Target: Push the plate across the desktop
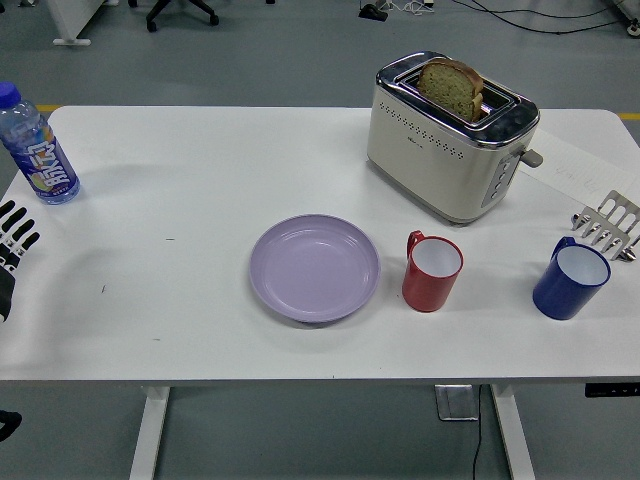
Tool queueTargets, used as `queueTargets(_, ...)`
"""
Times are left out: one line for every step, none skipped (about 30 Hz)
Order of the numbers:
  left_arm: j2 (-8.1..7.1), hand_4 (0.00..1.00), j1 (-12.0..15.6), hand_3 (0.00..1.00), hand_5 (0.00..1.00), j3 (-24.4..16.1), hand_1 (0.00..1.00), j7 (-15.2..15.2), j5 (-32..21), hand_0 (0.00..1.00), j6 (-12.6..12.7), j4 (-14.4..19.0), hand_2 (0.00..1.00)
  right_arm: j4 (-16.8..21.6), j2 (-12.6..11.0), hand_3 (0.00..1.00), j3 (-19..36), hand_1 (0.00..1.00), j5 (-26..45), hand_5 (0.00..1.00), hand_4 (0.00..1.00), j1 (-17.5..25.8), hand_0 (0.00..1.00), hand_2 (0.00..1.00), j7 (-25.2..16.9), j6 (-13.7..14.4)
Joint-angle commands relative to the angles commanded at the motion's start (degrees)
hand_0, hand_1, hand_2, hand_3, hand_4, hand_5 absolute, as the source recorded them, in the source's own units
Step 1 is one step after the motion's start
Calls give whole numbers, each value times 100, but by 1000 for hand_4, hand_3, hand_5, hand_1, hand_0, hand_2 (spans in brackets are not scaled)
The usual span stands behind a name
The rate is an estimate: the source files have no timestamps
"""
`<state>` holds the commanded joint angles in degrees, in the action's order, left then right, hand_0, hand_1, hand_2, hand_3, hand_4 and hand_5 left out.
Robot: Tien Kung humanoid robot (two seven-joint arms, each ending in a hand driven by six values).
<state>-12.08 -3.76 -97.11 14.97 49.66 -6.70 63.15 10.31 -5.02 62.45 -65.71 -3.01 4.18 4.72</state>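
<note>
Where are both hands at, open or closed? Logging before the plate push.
Left hand: open, fingers spread, holding nothing, at the table's left edge.
Right hand: not in view.

Bright, even overhead light, sharp focus throughout, soft faint shadows on the white rectangular table (200, 170), mild glare on the chrome-topped cream toaster (450, 140), no visible blur.

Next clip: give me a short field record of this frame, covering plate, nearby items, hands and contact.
plate: lilac plate, empty, centre of the white table
right of plate: red mug, close beside it; blue mug farther right
behind: toaster holding a bread slice
far left: water bottle, upright
right edge: metal tongs
left hand: at left edge, fingers extended, holding nothing
right hand: not in view
contact with plate: none
</note>
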Motion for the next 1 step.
queueTargets(8, 525, -4, 810, 998, -4, 867, 11, -2, 847, 7, 0, 849, 0, -1, 615, 2, 547, -1, 353, 143, -2, 605, 650, -1, 1)
